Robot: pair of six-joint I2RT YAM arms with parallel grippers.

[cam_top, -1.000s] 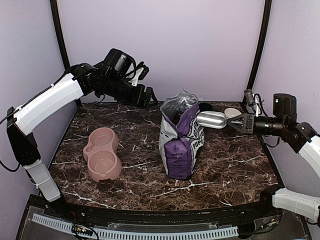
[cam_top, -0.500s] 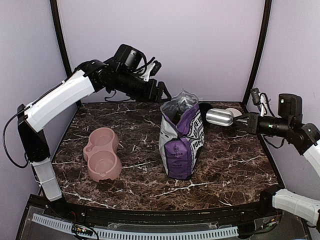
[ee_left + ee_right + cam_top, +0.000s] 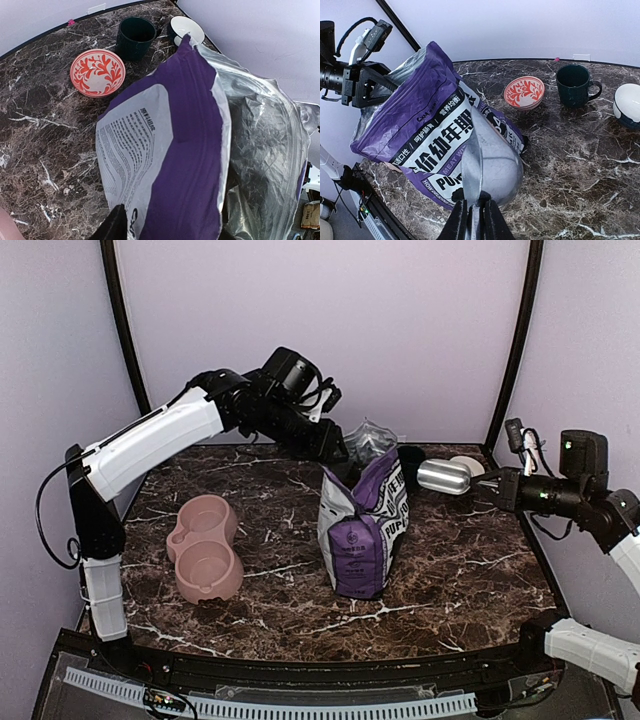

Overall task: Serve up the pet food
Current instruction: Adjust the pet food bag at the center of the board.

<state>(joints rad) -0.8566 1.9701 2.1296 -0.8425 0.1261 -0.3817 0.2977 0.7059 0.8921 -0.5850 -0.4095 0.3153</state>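
Pinching a shiny scoop (image 3: 443,478) by its handle, the right end effector (image 3: 487,486) hovers just right of the bag (image 3: 358,530). The pet food hides inside, I think, down-left of the scoop. The left end effector (image 3: 335,448) is at the bag's rim; I cannot tell if it grips.

The bag (image 3: 190,150) hides any pet food inside it.
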